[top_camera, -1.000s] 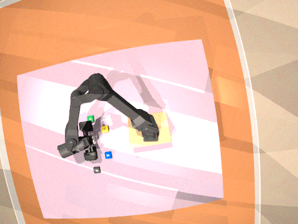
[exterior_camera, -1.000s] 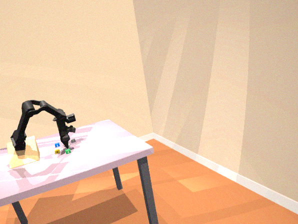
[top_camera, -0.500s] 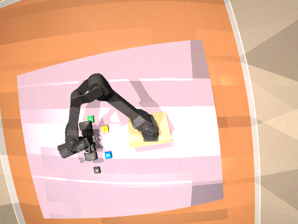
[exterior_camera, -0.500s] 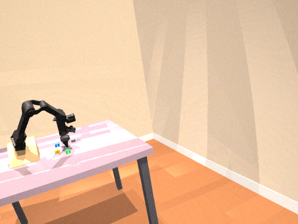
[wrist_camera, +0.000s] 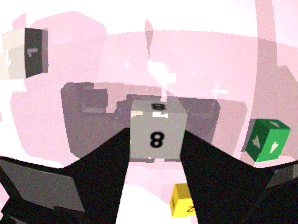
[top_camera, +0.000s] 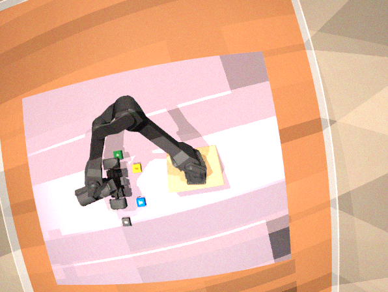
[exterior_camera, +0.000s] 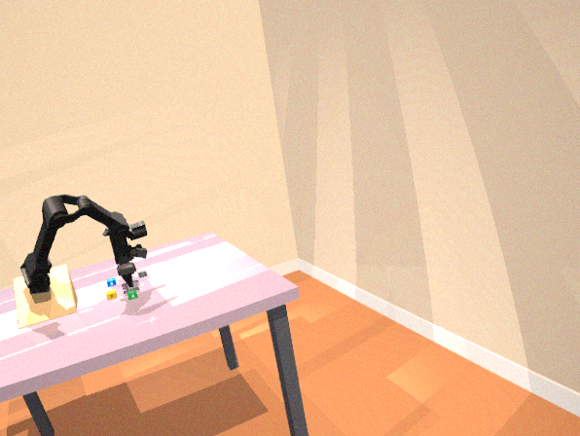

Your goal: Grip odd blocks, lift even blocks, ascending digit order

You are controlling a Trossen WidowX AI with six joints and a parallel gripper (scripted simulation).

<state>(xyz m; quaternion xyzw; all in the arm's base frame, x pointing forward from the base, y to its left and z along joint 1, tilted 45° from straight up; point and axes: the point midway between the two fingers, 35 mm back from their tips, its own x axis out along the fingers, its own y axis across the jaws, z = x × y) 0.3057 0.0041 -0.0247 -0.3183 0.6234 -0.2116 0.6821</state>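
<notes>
Three Views, One Block Group

The top view looks down from high above the whole table (top_camera: 202, 254) (exterior_camera: 170, 336), turned slightly askew. The exterior view stands farther off to one side, angled down across a table corner toward the walls. The wrist view sits close in, facing down past the fingers. Top and exterior share the arm (top_camera: 156, 133) (exterior_camera: 46, 238); all three share the green block (top_camera: 118, 154) (exterior_camera: 132, 295) (wrist_camera: 268, 140) and yellow block (top_camera: 137, 168) (exterior_camera: 111, 294) (wrist_camera: 183, 201).

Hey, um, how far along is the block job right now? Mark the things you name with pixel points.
It looks well along. The yellow 2 block (top_camera: 137, 168) (exterior_camera: 111, 295) (wrist_camera: 179, 201) and green 4 block (top_camera: 118, 154) (exterior_camera: 132, 295) (wrist_camera: 269, 141) are presumably done, if order was kept. The gripper (top_camera: 123, 184) (exterior_camera: 129, 285) (wrist_camera: 154, 135) is shut on the grey 8 block (wrist_camera: 157, 135); I can't tell if it's lifted. Left: any remaining lift, setting down, release, then any 9; the blue block's (top_camera: 140, 202) (exterior_camera: 111, 282) digit is unreadable.
</notes>
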